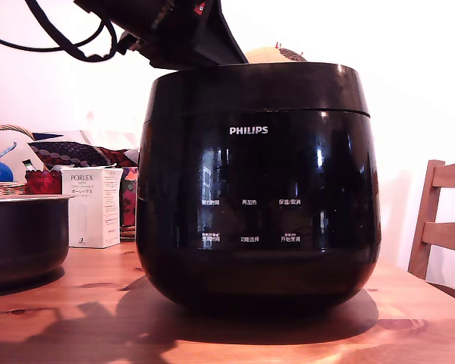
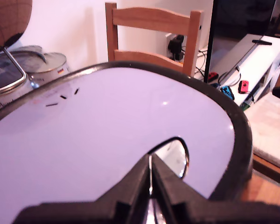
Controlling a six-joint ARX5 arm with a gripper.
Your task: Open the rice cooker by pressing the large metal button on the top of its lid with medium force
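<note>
Rice cooker (image 1: 258,189) stands mid-table (image 1: 212,334), lid (image 1: 265,87) down. Hand (image 2: 150,179) closed, empty, tips on the metal button (image 2: 175,151) atop the lid. Dark pot (image 1: 23,235) and PORLEX box (image 1: 91,206) at the exterior view's left; wooden chair (image 1: 440,220) at its right.
</note>
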